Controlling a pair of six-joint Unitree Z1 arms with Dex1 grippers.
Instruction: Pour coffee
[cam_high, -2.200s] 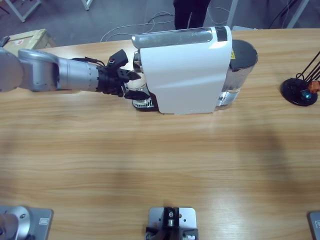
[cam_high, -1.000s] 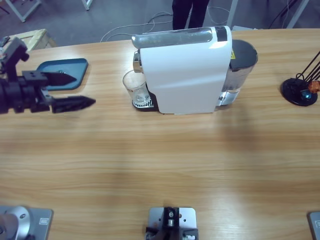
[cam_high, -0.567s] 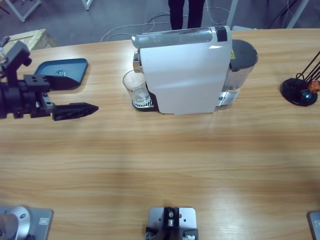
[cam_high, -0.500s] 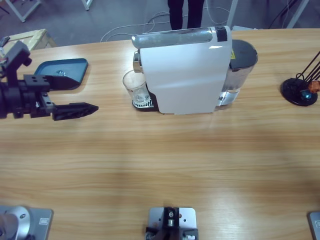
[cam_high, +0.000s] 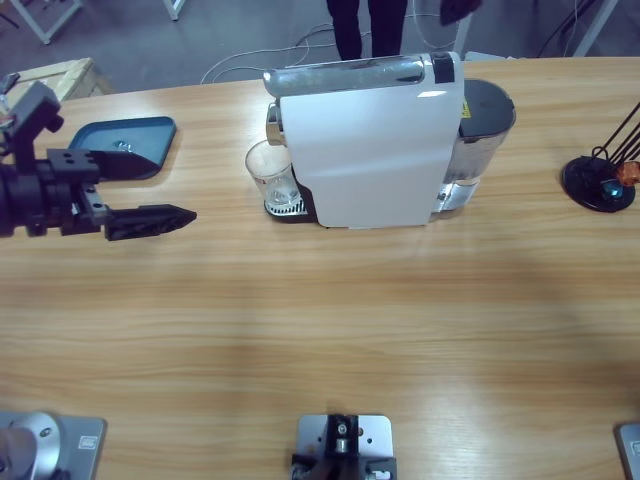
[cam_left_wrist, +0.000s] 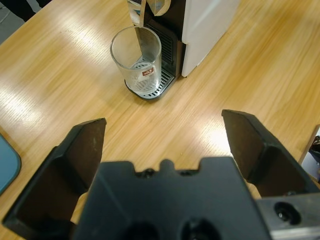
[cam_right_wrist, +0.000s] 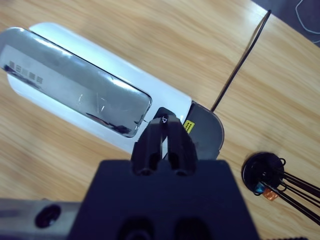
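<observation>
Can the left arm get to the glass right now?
Probably yes. The left gripper is open, facing the glass, with only bare table between them.

The coffee machine (cam_high: 372, 150) has a glossy white body with a chrome-silver top panel (cam_right_wrist: 75, 82) that mirrors the room, a black back end carrying a small yellow label (cam_right_wrist: 188, 126), and a smoky grey translucent water tank (cam_high: 482, 140) at its right. Under its spout, a clear glass (cam_left_wrist: 136, 59) bears a small white and red sticker and stands on a black drip tray with a silver grille (cam_left_wrist: 152, 87). The table (cam_high: 330, 320) is light honey wood with fine lengthwise grain. At far left lies a teal-blue tray (cam_high: 125, 147). Far right, a black round stand (cam_high: 598, 183) holds orange and blue capsules. Both grippers, left (cam_left_wrist: 165, 142) and right (cam_right_wrist: 165, 135), are matte black.
</observation>
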